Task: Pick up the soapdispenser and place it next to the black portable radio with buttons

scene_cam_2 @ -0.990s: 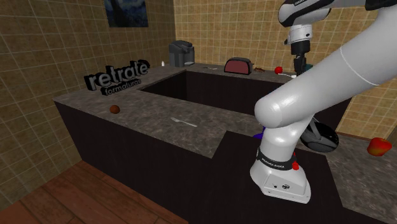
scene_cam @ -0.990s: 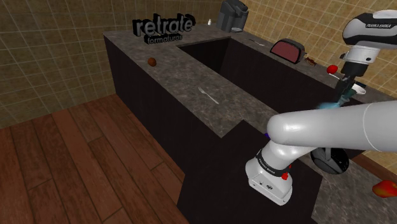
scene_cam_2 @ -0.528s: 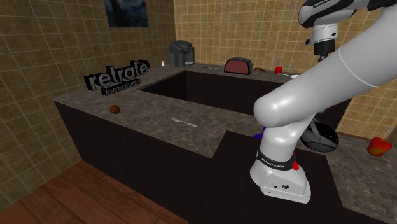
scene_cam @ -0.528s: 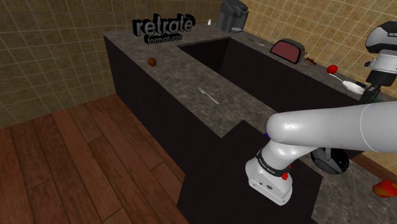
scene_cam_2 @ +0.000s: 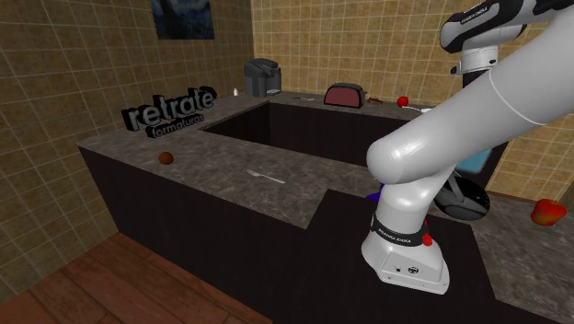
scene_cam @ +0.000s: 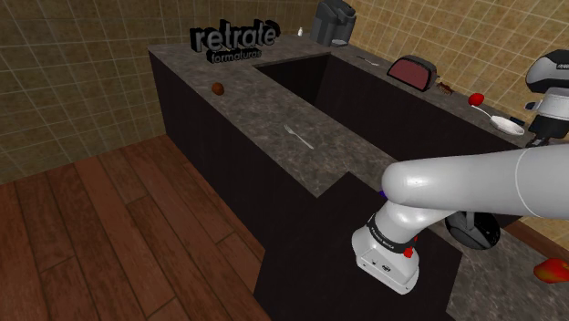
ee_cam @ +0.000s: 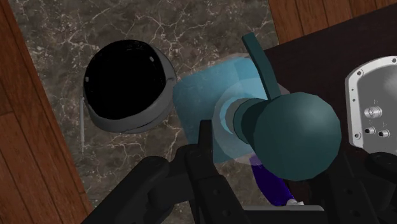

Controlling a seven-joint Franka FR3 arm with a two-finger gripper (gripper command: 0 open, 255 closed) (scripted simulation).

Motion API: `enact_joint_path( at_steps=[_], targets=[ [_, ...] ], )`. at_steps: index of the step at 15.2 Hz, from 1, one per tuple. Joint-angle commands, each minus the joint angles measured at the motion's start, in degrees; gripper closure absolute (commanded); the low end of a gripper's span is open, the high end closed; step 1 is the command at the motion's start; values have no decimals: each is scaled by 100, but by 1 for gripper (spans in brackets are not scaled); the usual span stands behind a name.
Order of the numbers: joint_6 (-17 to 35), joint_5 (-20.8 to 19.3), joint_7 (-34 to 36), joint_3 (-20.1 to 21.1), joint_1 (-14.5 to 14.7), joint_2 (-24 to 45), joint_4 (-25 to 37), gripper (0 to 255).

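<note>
The gripper [ee_cam: 270,153] is clamped on the soap dispenser [ee_cam: 213,105], holding it over the counter [ee_cam: 76,32] just beside the radio [ee_cam: 127,86], at the shoulder view's right edge. The pickup looks done. Setting it down and letting go are left.

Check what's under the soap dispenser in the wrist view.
Below the soap dispenser: marbled counter and, off to one side, a round black-and-grey radio. A purple object peeks out; the dispenser's pump head covers most of it.
</note>
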Motion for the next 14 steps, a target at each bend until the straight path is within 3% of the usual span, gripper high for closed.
enact_joint_path(
  at_steps=[1,14],
  targets=[
    [137,-45,37,-90,15,15,-106,255],
    [1094,-370,290,-826,220,243,-737,255]
  ],
)
